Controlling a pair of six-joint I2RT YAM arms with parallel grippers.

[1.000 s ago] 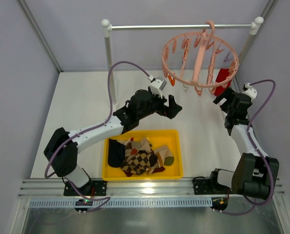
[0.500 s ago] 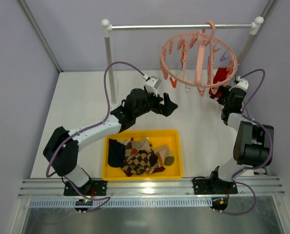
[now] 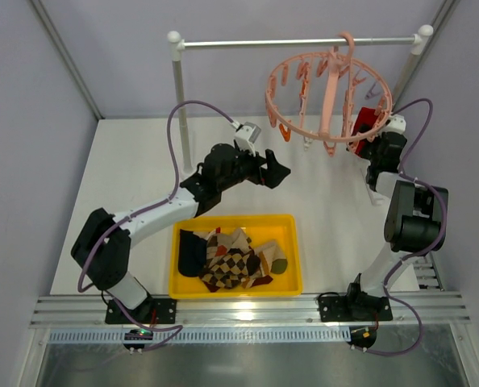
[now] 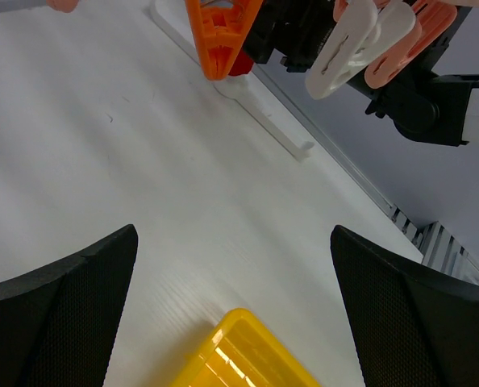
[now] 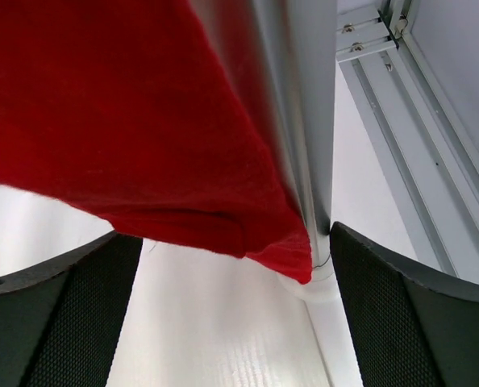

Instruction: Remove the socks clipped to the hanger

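Observation:
The salmon-pink ring hanger hangs by its hook from the rail, its clips dangling. A plain red sock is clipped at its right side. My right gripper is open right under that sock. In the right wrist view the red sock fills the top, its lower edge just above my right gripper, between the spread fingers. My left gripper is open and holds nothing, left of and below the ring. In the left wrist view an orange clip and a white clip hang ahead of it. Several socks lie in the yellow tray.
The white-and-metal rail stand has its left post beside my left arm and its right post close behind the red sock. A corner of the yellow tray shows under my left gripper. Grey walls close in on both sides.
My right arm has moved back and brought its open gripper to the red sock. My left gripper has drifted back and left. The hanger has swayed a little.

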